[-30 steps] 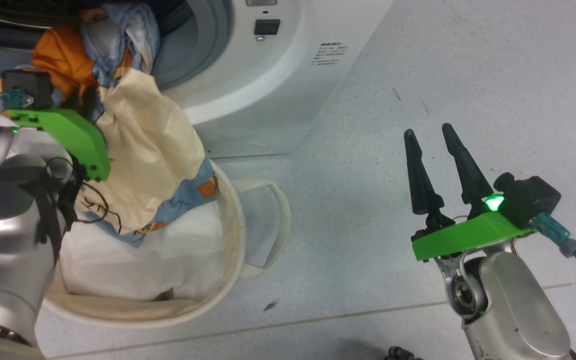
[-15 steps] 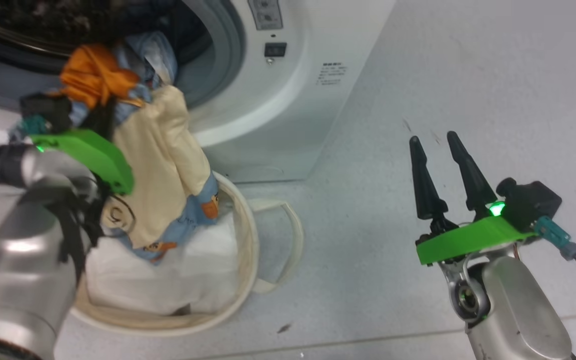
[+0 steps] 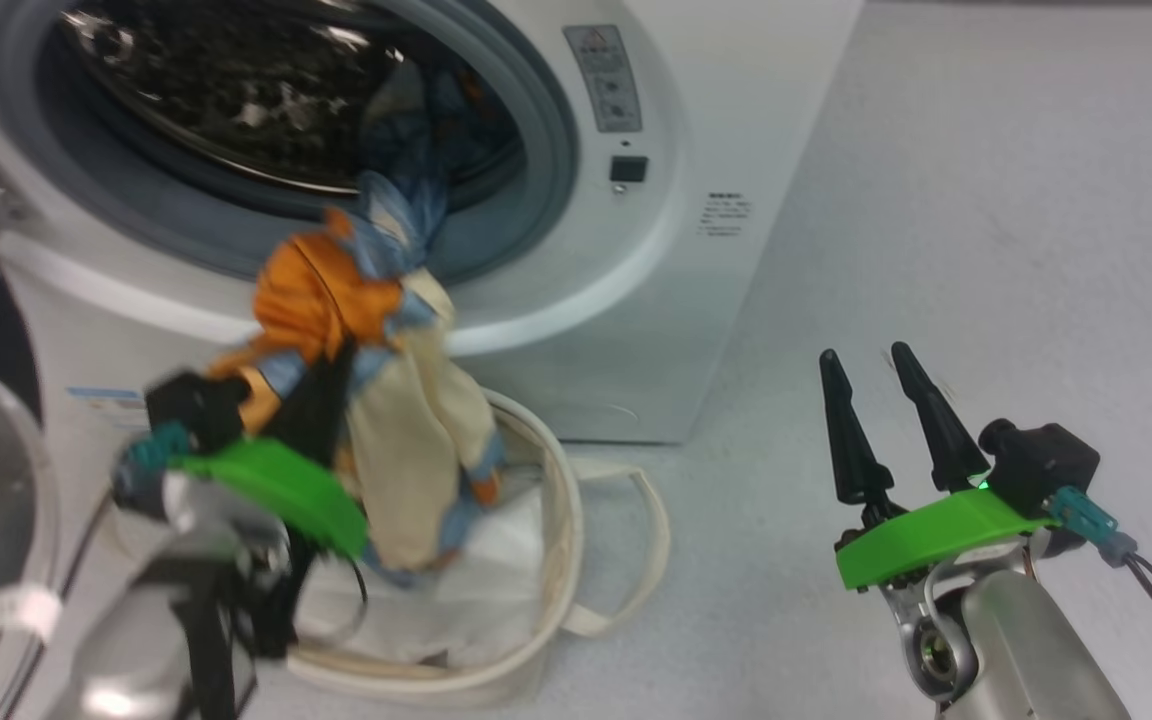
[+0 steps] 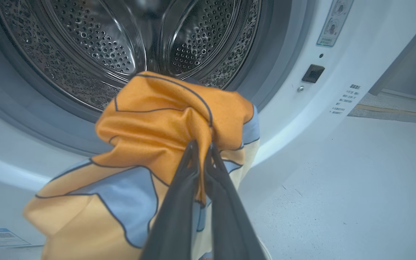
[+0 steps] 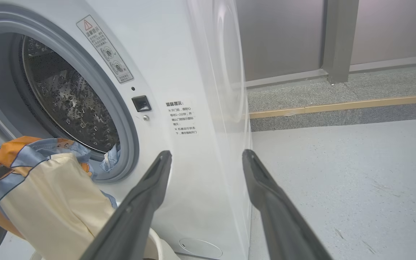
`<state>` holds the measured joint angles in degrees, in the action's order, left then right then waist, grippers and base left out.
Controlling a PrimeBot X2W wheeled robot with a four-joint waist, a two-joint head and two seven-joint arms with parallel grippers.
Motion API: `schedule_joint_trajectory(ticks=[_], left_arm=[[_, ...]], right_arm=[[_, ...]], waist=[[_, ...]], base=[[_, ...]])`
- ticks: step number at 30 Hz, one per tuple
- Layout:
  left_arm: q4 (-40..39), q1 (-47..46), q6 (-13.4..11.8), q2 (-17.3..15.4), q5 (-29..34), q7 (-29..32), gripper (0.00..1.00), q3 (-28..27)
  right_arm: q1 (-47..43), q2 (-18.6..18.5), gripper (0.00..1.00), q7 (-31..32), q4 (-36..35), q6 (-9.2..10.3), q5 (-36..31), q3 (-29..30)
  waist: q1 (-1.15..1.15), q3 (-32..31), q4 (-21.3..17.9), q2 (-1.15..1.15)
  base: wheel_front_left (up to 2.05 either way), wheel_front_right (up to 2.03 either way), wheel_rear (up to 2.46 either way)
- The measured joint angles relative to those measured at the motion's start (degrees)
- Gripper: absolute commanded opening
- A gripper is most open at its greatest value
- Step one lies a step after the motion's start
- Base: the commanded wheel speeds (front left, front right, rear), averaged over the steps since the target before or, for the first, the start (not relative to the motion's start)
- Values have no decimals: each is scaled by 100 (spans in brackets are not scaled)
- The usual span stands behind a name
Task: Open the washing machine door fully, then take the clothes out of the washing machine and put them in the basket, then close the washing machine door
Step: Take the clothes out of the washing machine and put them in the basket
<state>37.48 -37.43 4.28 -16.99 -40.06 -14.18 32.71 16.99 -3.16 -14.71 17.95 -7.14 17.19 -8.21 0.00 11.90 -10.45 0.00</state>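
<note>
The clothes (image 4: 157,119), cream and orange, hang left of frame centre, pinched in the closed left gripper (image 4: 201,147); the right gripper (image 3: 861,352), lower right, stands wide open, holding nothing.

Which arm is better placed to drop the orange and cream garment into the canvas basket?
Left. The left fingers are shut on the orange, cream and blue garment, hanging over the round cream canvas basket. The right fingers stand open, empty, off to the side.
</note>
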Motion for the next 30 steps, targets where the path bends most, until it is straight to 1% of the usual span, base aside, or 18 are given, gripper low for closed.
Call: schedule_joint_trajectory(ticks=[6,8,10,13,15,18,21,23,27,28,29,30], left_arm=[[-1798,1165,-621,-430,-151,527,0,14],[-2260,1458,-806,-538,-197,684,0,14],[-2480,1668,-929,-613,-209,788,0,9],[-2472,1801,-938,-642,-372,836,0,-20],[-2347,1792,-918,-623,-461,822,0,-63],[-1937,1680,-801,-579,-520,740,0,-99],[-1418,1461,-608,-466,-553,692,0,-104],[-987,1286,-426,-368,-578,695,0,-55],[108,955,-64,-172,-617,697,0,33],[399,865,1,-118,-649,692,0,43],[399,865,1,-118,-649,692,0,43],[701,760,60,-63,-654,690,0,63]], right_arm=[[-42,0,100,0,69,0,-5,-15],[-104,0,100,0,92,0,-5,-37],[-119,0,100,0,109,0,-5,-68],[-114,0,100,0,105,0,-55,-76],[-110,0,100,0,90,0,-66,-74],[-94,0,100,0,78,0,-108,-68],[-87,0,100,0,33,0,-116,-44],[-83,0,100,0,0,0,-159,-31],[-8,0,100,0,-94,0,-165,-2],[30,0,100,0,-130,0,-180,18],[30,0,100,0,-130,0,-180,18],[74,0,100,0,-169,0,-205,38]], waist=[[0,-259,219,0],[0,-300,256,0],[0,-305,253,0],[0,-262,220,0],[0,-214,183,0],[0,-117,117,0],[0,8,44,0],[0,107,-5,0],[0,343,-127,0],[0,411,-156,0],[0,411,-156,0],[0,485,-185,0]], base=[[0,0,0],[0,0,0],[0,0,0],[0,0,0],[0,0,0],[0,0,0],[0,0,0],[0,0,0],[0,0,0],[0,0,0],[0,0,0],[0,0,0]])
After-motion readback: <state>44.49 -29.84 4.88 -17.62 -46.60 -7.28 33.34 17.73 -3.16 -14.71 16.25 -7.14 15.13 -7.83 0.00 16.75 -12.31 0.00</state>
